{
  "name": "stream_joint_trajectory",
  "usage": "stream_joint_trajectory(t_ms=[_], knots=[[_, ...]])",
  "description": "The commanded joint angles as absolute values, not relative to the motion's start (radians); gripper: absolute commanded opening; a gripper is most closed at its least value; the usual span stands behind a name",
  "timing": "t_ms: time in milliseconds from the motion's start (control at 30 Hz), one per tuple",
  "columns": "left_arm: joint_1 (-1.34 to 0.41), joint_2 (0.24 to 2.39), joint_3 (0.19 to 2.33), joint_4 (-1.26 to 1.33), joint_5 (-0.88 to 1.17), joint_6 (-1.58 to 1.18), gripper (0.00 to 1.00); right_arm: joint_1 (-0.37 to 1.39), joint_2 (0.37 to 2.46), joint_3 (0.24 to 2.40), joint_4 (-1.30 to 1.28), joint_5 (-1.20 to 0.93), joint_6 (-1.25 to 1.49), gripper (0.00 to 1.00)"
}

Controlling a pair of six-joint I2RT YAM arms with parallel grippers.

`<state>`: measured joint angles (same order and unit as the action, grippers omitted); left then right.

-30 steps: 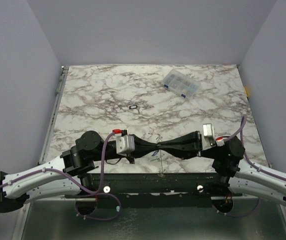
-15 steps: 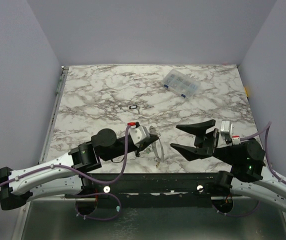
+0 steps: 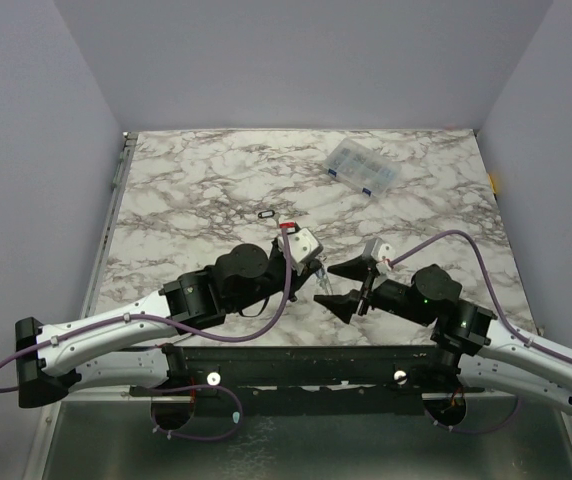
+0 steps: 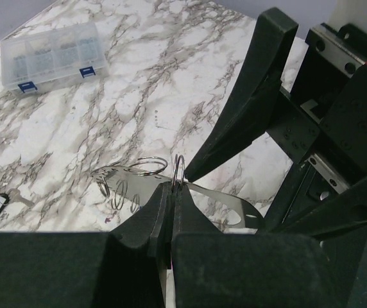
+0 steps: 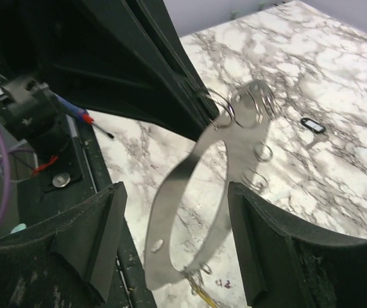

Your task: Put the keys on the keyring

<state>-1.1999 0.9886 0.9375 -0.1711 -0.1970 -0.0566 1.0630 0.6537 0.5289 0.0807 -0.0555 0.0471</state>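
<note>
My left gripper [image 3: 315, 274] is shut on a small split ring at the top of the keyring [image 4: 215, 194], a large flat grey metal hoop held above the table. In the left wrist view its jaws [image 4: 172, 186] are pressed together on that ring. My right gripper [image 3: 339, 287] is open, and in the right wrist view [image 5: 176, 192] its fingers stand either side of the hanging keyring [image 5: 163, 212] without touching it. A yellow-orange key [image 5: 201, 296] dangles from the hoop's low end. A black-rimmed oval tag [image 3: 266, 214] lies on the table farther back. A silver key lies beside the tag.
A clear plastic compartment box [image 3: 363, 167] with blue clasps sits at the back right of the marble table [image 3: 186, 190]. The black front rail [image 3: 296, 360] runs along the near edge, under both arms. Several small split rings [image 5: 264, 152] hang on the hoop.
The left gripper has carried the keyring forward. The right gripper opened, drew back right, then swung left until its open fingers flank the hoop.
</note>
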Motion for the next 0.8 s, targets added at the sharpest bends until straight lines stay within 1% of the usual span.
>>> stream_joint_trajectory(t_ms=[0, 67, 133, 167, 300, 367, 433, 767], knots=[[-1.202, 0.975, 0.989, -0.180, -0.259, -0.110, 0.00, 1.060, 0.649, 0.500, 0.121, 0.027, 0.013, 0.70], [-1.202, 0.973, 0.994, -0.181, -0.262, -0.122, 0.00, 1.061, 0.674, 0.494, 0.136, 0.045, 0.014, 0.65], [-1.203, 0.976, 1.003, -0.181, -0.262, -0.133, 0.00, 1.061, 0.705, 0.494, 0.150, 0.076, 0.019, 0.56], [-1.203, 0.979, 1.008, -0.180, -0.264, -0.134, 0.00, 1.061, 0.719, 0.495, 0.158, 0.084, 0.019, 0.50], [-1.202, 0.991, 1.018, -0.182, -0.273, -0.133, 0.00, 1.061, 0.756, 0.501, 0.191, 0.104, 0.009, 0.14], [-1.202, 0.999, 1.021, -0.185, -0.276, -0.134, 0.00, 1.061, 0.762, 0.505, 0.201, 0.111, -0.004, 0.03], [-1.202, 1.007, 1.024, -0.194, -0.284, -0.134, 0.00, 1.062, 0.760, 0.511, 0.200, 0.116, -0.029, 0.01], [-1.200, 1.034, 1.030, -0.248, -0.330, -0.212, 0.00, 1.061, 0.707, 0.560, 0.101, 0.188, -0.148, 0.01]])
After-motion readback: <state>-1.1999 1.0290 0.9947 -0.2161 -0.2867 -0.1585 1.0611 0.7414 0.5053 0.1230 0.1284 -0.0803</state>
